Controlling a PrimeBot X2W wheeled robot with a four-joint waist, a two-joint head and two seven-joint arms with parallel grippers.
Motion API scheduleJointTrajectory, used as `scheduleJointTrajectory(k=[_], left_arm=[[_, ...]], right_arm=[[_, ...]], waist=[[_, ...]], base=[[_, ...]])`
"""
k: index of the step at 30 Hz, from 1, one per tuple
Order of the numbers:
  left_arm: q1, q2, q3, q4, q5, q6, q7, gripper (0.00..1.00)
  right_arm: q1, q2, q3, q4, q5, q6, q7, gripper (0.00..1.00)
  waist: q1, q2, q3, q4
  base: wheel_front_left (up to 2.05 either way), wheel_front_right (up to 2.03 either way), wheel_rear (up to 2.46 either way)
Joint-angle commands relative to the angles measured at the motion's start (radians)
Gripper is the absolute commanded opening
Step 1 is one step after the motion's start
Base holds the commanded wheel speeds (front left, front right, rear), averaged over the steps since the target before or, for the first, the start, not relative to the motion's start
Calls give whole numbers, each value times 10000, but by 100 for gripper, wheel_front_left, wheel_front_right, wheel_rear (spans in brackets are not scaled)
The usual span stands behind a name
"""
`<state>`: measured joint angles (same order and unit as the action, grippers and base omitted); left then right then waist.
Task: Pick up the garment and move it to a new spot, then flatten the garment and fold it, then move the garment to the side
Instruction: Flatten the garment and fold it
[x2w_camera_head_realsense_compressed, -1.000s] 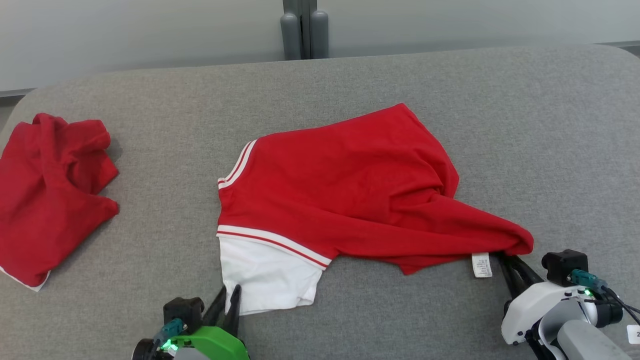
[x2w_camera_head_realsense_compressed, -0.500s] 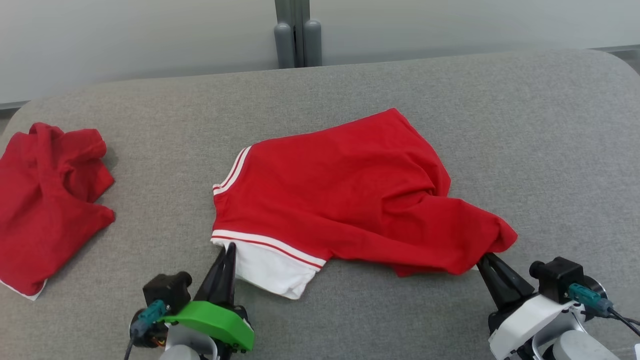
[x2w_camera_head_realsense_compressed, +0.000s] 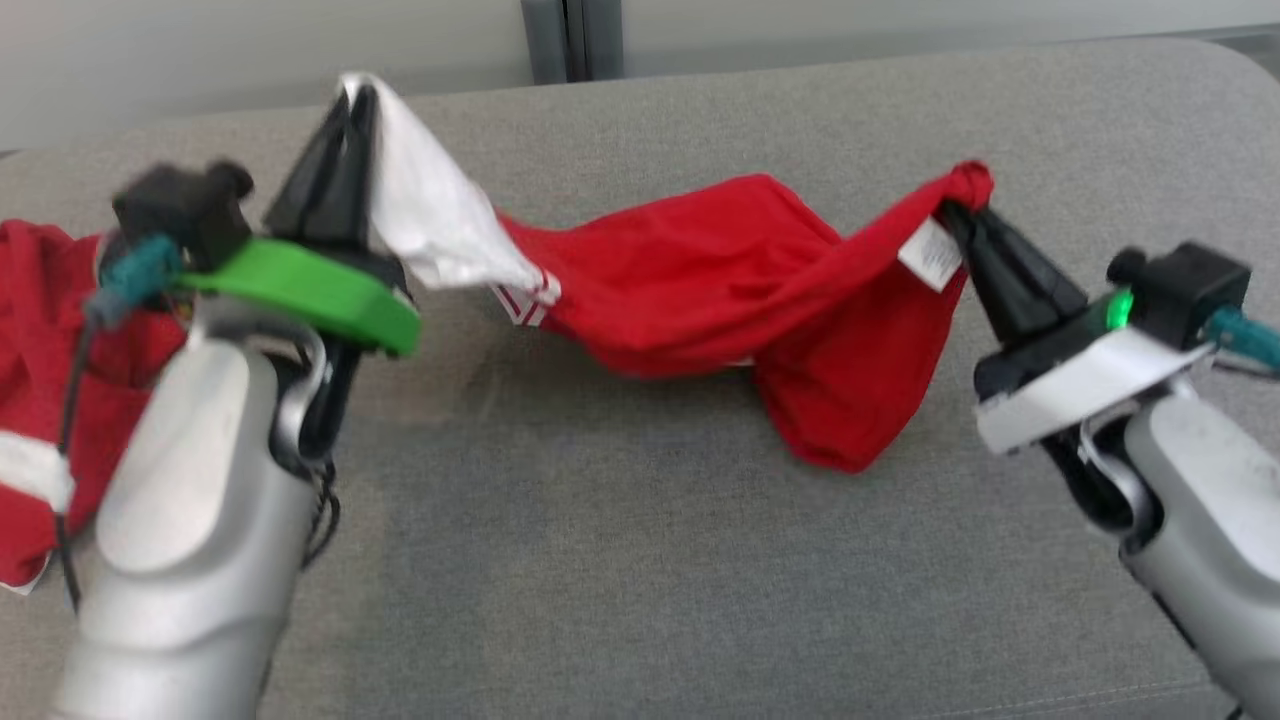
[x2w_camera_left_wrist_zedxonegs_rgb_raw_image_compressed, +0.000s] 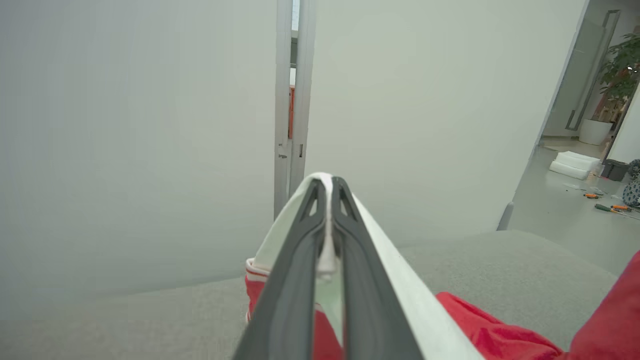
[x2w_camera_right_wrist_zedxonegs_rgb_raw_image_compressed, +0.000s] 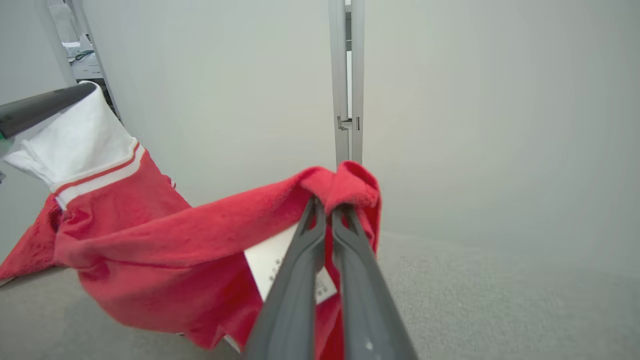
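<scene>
The left arm (x2w_camera_head_realsense_compressed: 200, 480) and right arm (x2w_camera_head_realsense_compressed: 1200, 480) come in from the near edge of the head view, each ending in long dark jaws. The left jaws are pressed together on the white end (x2w_camera_head_realsense_compressed: 430, 210) of the garment (x2w_camera_head_realsense_compressed: 720, 280). In the left wrist view a thin fold of white cloth is pinched between them right up to the tips and drapes down either side. The right jaws are likewise clamped, on a bunched red corner (x2w_camera_head_realsense_compressed: 965, 185) of the garment that wraps over their tips. A white label (x2w_camera_head_realsense_compressed: 930, 255) hangs just below those tips, on the side facing the left jaws.

From the left jaws the garment runs across to the right jaws as a sagging, twisted band: white, then stripes (x2w_camera_head_realsense_compressed: 525, 295), then red. Below the right jaws a red fold droops toward the grey surface (x2w_camera_head_realsense_compressed: 620, 560); whether it touches I cannot tell.

Outside the left jaws, behind the left arm, a second garment (x2w_camera_head_realsense_compressed: 40, 300), also red, lies crumpled on the surface. Beyond both sets of jaws stands a pale wall (x2w_camera_head_realsense_compressed: 800, 20) with a grey post (x2w_camera_head_realsense_compressed: 570, 35).
</scene>
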<state>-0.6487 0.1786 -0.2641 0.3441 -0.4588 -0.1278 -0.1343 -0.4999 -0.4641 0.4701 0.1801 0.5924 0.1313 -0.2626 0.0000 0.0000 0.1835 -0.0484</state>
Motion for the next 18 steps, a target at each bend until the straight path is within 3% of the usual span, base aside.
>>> scheduleJointTrajectory(k=[1,9,18], left_arm=[[-747,217,-145,103,0,-36,176,0],[-6086,288,152,2018,-481,-14,971,0],[-10638,-53,612,4819,-390,489,169,0]], right_arm=[[-641,-91,89,129,256,-10,-33,0],[-5617,-504,690,1837,2558,-10,161,0],[-9882,-336,1153,4433,4195,-10,609,0]], waist=[[0,0,856,-163],[0,0,2769,-376],[0,0,3275,-539]], base=[[0,0,0],[0,0,0],[0,0,0]])
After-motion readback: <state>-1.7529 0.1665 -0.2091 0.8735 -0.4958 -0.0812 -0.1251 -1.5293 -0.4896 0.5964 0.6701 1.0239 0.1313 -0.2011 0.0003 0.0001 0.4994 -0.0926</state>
